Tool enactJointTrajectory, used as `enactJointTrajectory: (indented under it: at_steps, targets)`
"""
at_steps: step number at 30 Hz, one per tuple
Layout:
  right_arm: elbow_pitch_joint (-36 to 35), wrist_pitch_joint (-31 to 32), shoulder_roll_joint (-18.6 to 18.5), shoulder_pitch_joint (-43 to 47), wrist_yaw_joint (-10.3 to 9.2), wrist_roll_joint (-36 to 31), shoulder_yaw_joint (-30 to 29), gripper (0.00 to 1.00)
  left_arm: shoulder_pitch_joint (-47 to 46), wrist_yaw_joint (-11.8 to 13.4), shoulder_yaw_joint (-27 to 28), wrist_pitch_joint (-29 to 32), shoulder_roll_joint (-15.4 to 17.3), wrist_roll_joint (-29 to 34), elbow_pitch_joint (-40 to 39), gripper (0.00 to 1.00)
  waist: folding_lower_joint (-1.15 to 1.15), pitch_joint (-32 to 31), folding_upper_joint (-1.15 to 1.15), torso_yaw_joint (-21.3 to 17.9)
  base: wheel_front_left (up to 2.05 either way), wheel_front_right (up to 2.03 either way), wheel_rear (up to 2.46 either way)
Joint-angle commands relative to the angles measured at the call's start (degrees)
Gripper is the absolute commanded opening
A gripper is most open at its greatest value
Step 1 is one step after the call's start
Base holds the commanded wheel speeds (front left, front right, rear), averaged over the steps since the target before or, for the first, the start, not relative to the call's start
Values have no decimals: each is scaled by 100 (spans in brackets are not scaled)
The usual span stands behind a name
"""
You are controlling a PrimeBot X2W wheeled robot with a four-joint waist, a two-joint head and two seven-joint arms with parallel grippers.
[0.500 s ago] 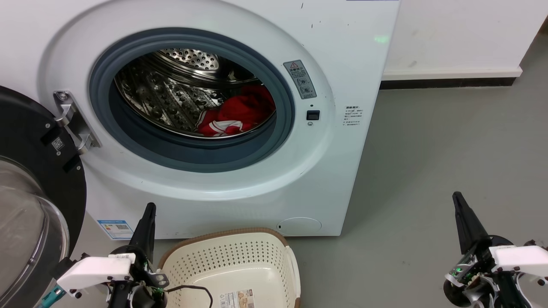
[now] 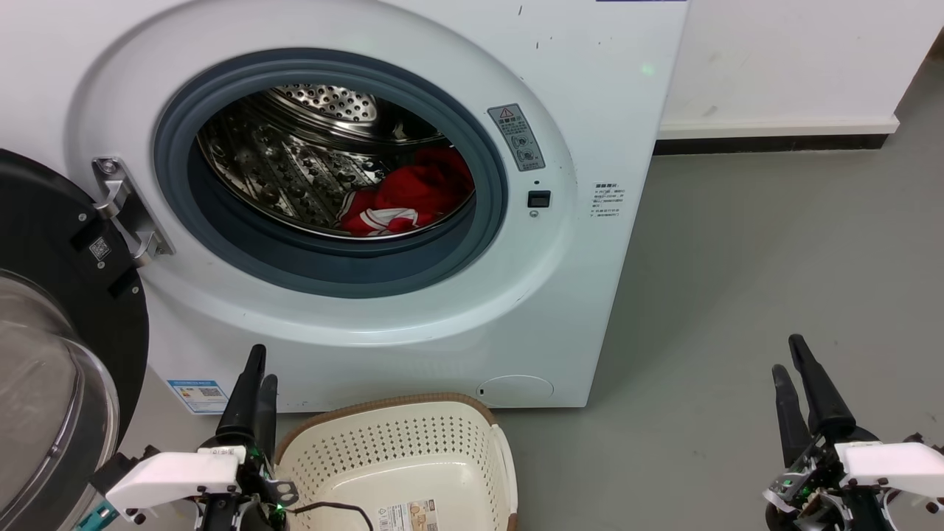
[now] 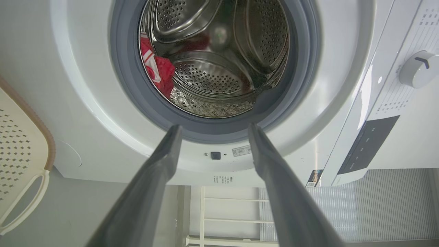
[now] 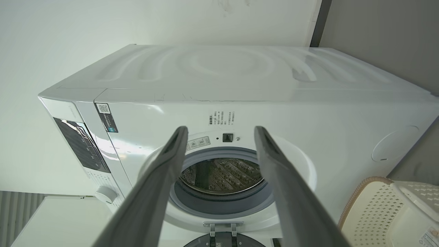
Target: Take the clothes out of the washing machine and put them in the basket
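The washing machine [image 2: 575, 243] stands with its black-framed glass door [image 2: 66, 317] swung open to the left. The red clothes [image 2: 405, 199] with white stripes lie in the lower right of the steel drum; the left wrist view has them at the drum's left side [image 3: 156, 67]. The cream basket [image 2: 442, 435] sits on the floor below the porthole, holding no clothes. My left gripper [image 2: 263, 366] hangs open just left of the basket, pointing at the porthole [image 3: 215, 127]. Far to the right, my right gripper [image 2: 788, 355] is open over the floor, aimed at the machine [image 4: 221, 129].
The open door takes up the space to the left of my left arm. Grey floor [image 2: 737, 295] stretches right of the machine to a white wall with a dark baseboard [image 2: 774, 140]. A control knob [image 3: 418, 68] sits on the machine's panel.
Each gripper showed as a single dark shape before; now two separate fingers show on each. Both grippers sit slightly lower in the head view. Clothes and basket are unmoved.
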Motion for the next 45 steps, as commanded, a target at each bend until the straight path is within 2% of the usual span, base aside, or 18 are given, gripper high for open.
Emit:
enactJointTrajectory:
  at_steps: [1, 9, 22, 34, 45]
  targets:
    - [-164, -61, -3, -63, 0, -97, 15, 100, -94, -1, -15, -60, 17, 130, -172, 100, 0, -1, 0, -2, 0, 0, 0]
    - [-432, -265, -2, -3, 0, -963, 92, 100, -94, -1, -50, -264, 19, 975, -526, 100, 0, -4, 0, -21, 0, 0, 0]
    - [-880, -583, -1, 94, 0, -2915, 196, 100, -36, 2, -82, -584, 21, 2658, -914, 100, 0, -3, 0, -52, 0, 0, 0]
    - [-991, -821, 0, 181, 0, -4397, 282, 100, 52, 133, -342, -820, 23, 4224, -1098, 100, 0, -7, 0, -64, 0, 0, 0]
    - [-1037, -1016, 1, 269, 1, -5486, 315, 100, 133, 277, -485, -1016, 24, 5326, -1212, 100, 0, -23, 0, -63, 0, 0, 0]
